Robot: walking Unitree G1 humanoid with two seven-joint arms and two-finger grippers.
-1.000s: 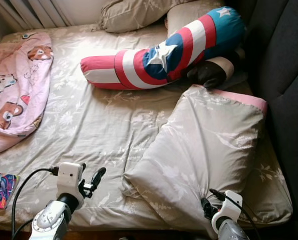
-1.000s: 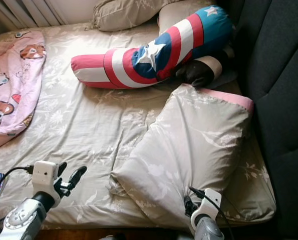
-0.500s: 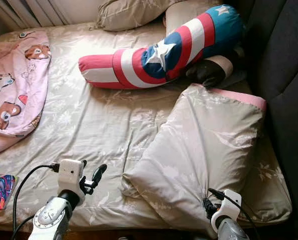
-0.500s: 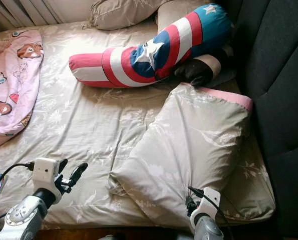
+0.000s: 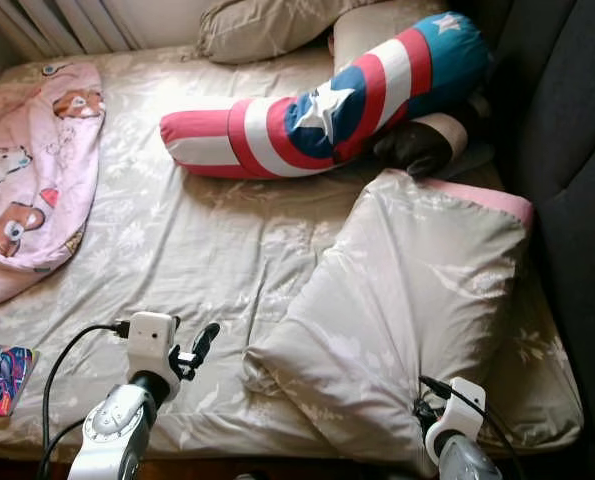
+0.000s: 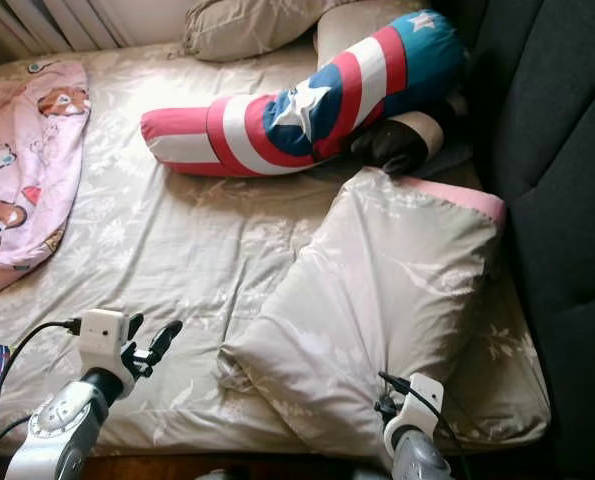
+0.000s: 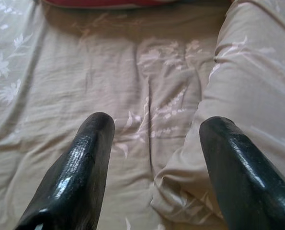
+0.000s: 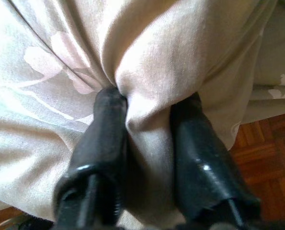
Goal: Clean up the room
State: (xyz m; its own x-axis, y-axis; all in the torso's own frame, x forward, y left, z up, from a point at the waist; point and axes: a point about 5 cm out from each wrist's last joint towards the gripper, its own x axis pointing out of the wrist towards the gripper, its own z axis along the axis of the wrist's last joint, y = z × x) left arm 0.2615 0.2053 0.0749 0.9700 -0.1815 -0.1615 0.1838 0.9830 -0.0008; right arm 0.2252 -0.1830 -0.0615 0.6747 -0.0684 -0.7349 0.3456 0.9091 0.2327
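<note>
The bed, covered in a beige floral sheet, spans most of the frame. A large beige pillow with a pink edge lies on the right half, tilted, its lower corner reaching the bottom right. The right gripper sits at that corner, at the bottom right of the frame, its two black fingers clamped on a fold of the pillow's fabric. The left gripper is at the lower left, above the sheet and just beside the pillow's left corner, its fingers spread apart and holding nothing. A long red, white and blue star-patterned bolster lies across the upper centre, with a dark item touching its right underside. A second beige pillow sits at the top edge. A pink cartoon-print blanket covers the upper left. A colourful book lies at the lower left edge. A dark upholstered headboard fills the right side
</note>
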